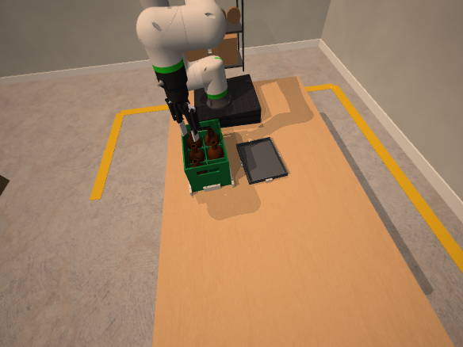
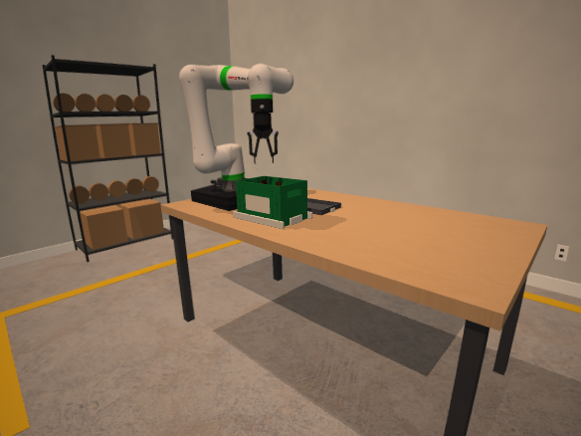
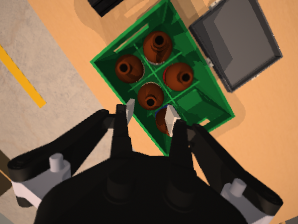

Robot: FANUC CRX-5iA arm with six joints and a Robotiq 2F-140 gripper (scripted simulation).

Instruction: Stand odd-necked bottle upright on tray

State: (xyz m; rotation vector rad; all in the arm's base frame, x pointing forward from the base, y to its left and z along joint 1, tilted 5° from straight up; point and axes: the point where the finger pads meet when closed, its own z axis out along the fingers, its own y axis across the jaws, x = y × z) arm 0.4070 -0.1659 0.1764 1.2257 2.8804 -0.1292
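Observation:
The green crate (image 1: 198, 182) (image 2: 293, 208) (image 3: 206, 75) stands on the table with five brown bottles upright in it, among them one bottle (image 1: 215, 152) (image 3: 178, 76) and another bottle (image 1: 212, 139) (image 3: 159, 47). One compartment, at the right in the wrist view, is empty. No difference in neck thickness can be made out. My gripper (image 1: 189, 132) (image 2: 264, 161) (image 3: 150, 109) is partly open and empty, pointing down above the crate. Its right finger partly hides one bottle (image 3: 163, 121) in the wrist view. The dark tray (image 1: 263, 162) (image 2: 323, 206) (image 3: 240, 45) lies beside the crate with nothing on it.
White pieces (image 1: 212, 187) (image 2: 259, 220) lie along the crate's base. The arm's black base block (image 1: 242, 99) (image 2: 214, 197) stands behind the crate. A shelf rack (image 2: 109, 114) with boxes and round items stands beyond the table (image 1: 277, 257) (image 2: 423, 249).

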